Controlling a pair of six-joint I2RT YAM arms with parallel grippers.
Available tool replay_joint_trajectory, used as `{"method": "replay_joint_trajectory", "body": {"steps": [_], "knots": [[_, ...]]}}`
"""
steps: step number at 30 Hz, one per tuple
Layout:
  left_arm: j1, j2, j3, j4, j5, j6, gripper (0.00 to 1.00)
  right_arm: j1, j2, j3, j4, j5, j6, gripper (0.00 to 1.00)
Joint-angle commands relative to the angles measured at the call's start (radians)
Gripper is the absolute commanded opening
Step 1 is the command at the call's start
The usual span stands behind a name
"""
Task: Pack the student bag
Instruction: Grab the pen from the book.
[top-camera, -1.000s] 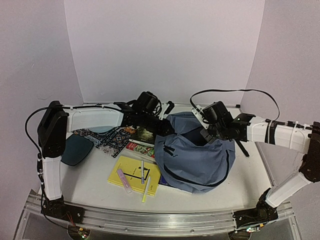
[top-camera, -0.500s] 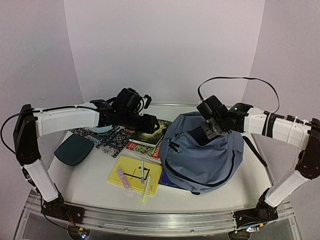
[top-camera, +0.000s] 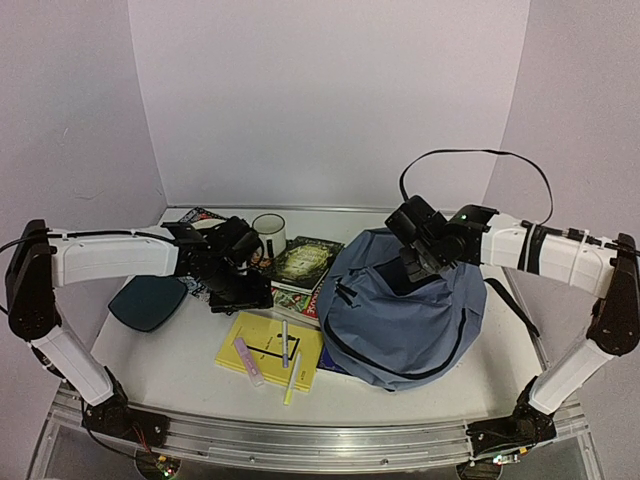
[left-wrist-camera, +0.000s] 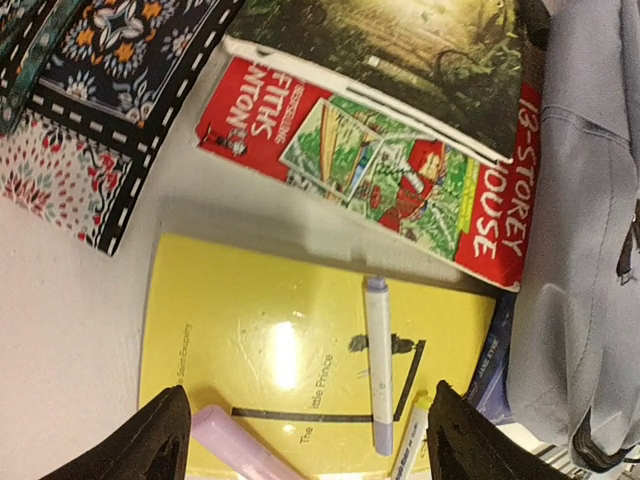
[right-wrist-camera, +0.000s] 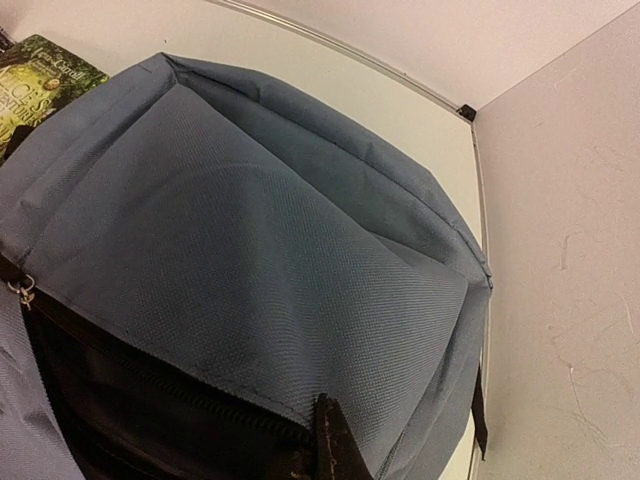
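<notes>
The student bag (top-camera: 400, 320), a blue-grey fabric backpack, lies on the table (top-camera: 180, 370) right of centre, its left side touching a stack of books. The right gripper (right-wrist-camera: 322, 440) is clenched on the fabric rim of the bag's main zip opening, holding that edge raised; the dark inside shows below the rim in the right wrist view.

The left gripper (left-wrist-camera: 308, 390) hangs released, its 2 fingers spread wide with nothing between them, above a yellow book (left-wrist-camera: 250, 340) titled The Little Prince. A lavender marker (left-wrist-camera: 378, 370) lies on that cover, a pink highlighter (left-wrist-camera: 240, 450) lies near the left finger, and a pale yellow pen (top-camera: 291, 378) rests on the book's near edge. A dark blue book (left-wrist-camera: 490, 370) pokes out from under the yellow one beside the bag.

Beyond it lies a red 13-Storey Treehouse book (left-wrist-camera: 380, 170) with a dark green book (top-camera: 305, 260) on top. A patterned cloth (left-wrist-camera: 120, 60) lies to the left, a white mug (top-camera: 268, 235) stands behind, and a dark teal tray (top-camera: 148, 300) sits at the far left.
</notes>
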Motion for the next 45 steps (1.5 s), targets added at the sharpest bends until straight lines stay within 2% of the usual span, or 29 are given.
{"method": "replay_joint_trajectory", "body": {"steps": [1, 5, 15, 20, 27, 32, 34, 37, 40, 45], "knots": [[0.008, -0.052, -0.052, -0.076, 0.064, -0.138, 0.83, 0.015, -0.001, 0.046, -0.008, 0.018, 0.065, 0.0], [0.011, -0.038, -0.089, -0.104, 0.103, -0.216, 0.77, 0.022, 0.008, 0.042, 0.001, 0.005, 0.082, 0.0], [0.008, -0.059, -0.151, -0.12, 0.149, -0.273, 0.64, 0.029, 0.02, 0.017, 0.031, -0.019, 0.098, 0.0], [-0.011, -0.002, -0.156, -0.118, 0.163, -0.271, 0.57, 0.03, 0.024, 0.001, 0.049, -0.024, 0.093, 0.0], [-0.023, 0.115, -0.086, -0.115, 0.122, -0.245, 0.5, 0.03, 0.045, 0.01, 0.064, -0.045, 0.072, 0.0], [-0.023, 0.161, -0.056, -0.108, 0.106, -0.236, 0.34, 0.029, 0.051, 0.018, 0.067, -0.05, 0.06, 0.0], [-0.022, 0.165, -0.039, -0.106, 0.108, -0.224, 0.19, 0.03, 0.046, 0.02, 0.069, -0.056, 0.056, 0.0], [-0.022, 0.147, -0.021, -0.107, 0.105, -0.215, 0.08, 0.031, 0.038, 0.023, 0.069, -0.064, 0.05, 0.0], [-0.019, 0.11, 0.021, -0.107, 0.098, -0.205, 0.04, 0.035, 0.029, 0.027, 0.069, -0.082, 0.042, 0.0], [-0.015, 0.062, 0.143, -0.095, 0.086, -0.165, 0.03, 0.05, 0.012, 0.034, 0.069, -0.119, 0.037, 0.0]]}}
